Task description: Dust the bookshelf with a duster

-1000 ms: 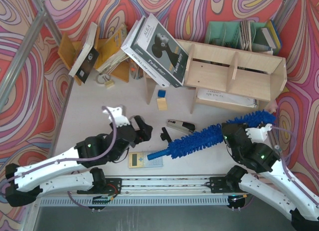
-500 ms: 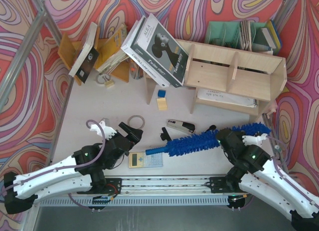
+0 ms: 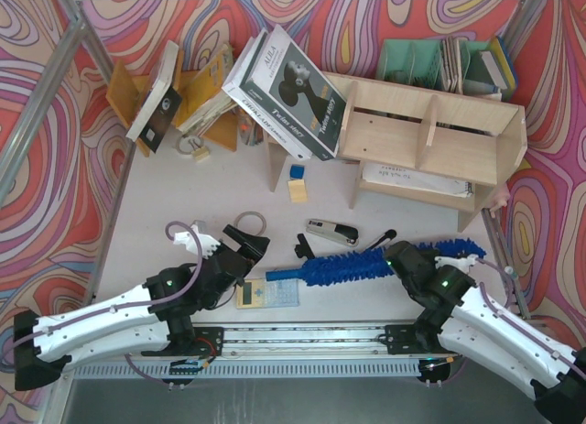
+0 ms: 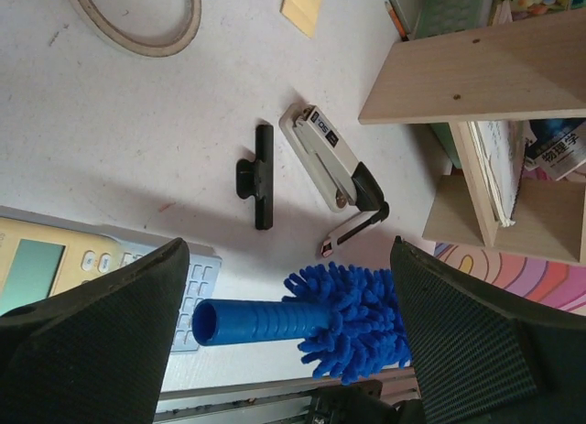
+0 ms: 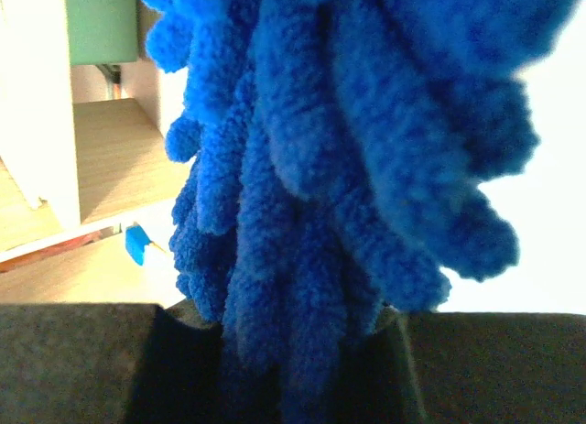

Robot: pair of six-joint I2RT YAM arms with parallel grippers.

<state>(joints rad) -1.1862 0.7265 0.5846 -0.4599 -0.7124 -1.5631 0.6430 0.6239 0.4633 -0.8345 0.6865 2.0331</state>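
Both my arms have shifted in the last second. My right gripper (image 3: 396,259) has pulled back toward my base and taken the duster (image 3: 343,268) along. My left gripper (image 3: 245,239) has turned to face its blue handle. My right fingers are clamped on the fluffy blue head, which fills that wrist's view. My left jaws stand wide apart, with the handle's end lying beyond them, not yet touched by either finger.

A calculator (image 3: 265,293) lies flat just beside my left gripper, by the handle's tip. Ahead of it sit a black clip (image 3: 305,247) and a stapler (image 3: 331,231). The bookshelf (image 3: 430,135) stands well beyond my right gripper, on a pale table (image 3: 183,195), with books leaning against its left end. Swirling red and pink walls close in the space.
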